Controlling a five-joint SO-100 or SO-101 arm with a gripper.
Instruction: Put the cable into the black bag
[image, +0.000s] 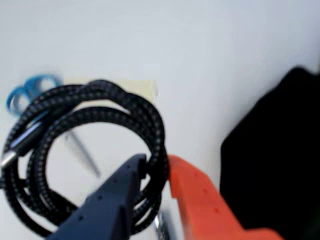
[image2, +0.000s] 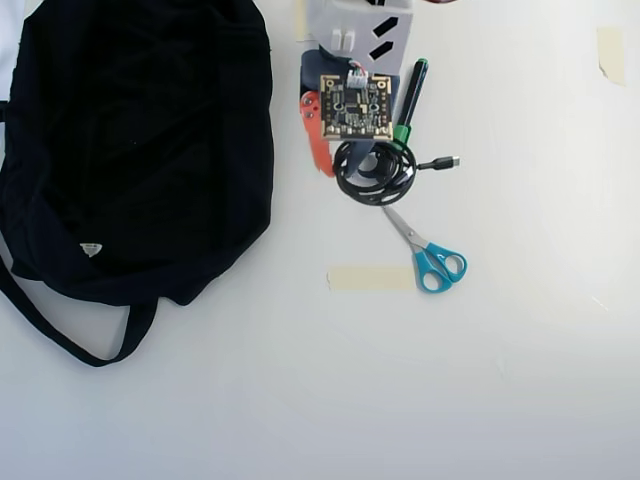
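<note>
A black braided cable (image: 135, 107) is coiled in a loop, with its silver plug at the left of the wrist view. My gripper (image: 157, 162) is shut on the right side of the coil, pinching several strands between the dark blue finger (image: 117, 192) and the orange finger (image: 192, 192). The coil looks lifted well off the white table. In the overhead view the cable (image2: 377, 178) hangs under the gripper (image2: 338, 168) near the top centre. The black bag (image2: 130, 150) lies flat to the left and shows at the right of the wrist view (image: 275, 165).
Blue-handled scissors (image2: 432, 258) lie just below and right of the coil, and show blurred in the wrist view (image: 27, 92). A strip of tape (image2: 368, 278) sits just left of their handles. A green and black pen (image2: 410, 98) lies beside the arm. The bag's strap (image2: 70, 345) trails down left.
</note>
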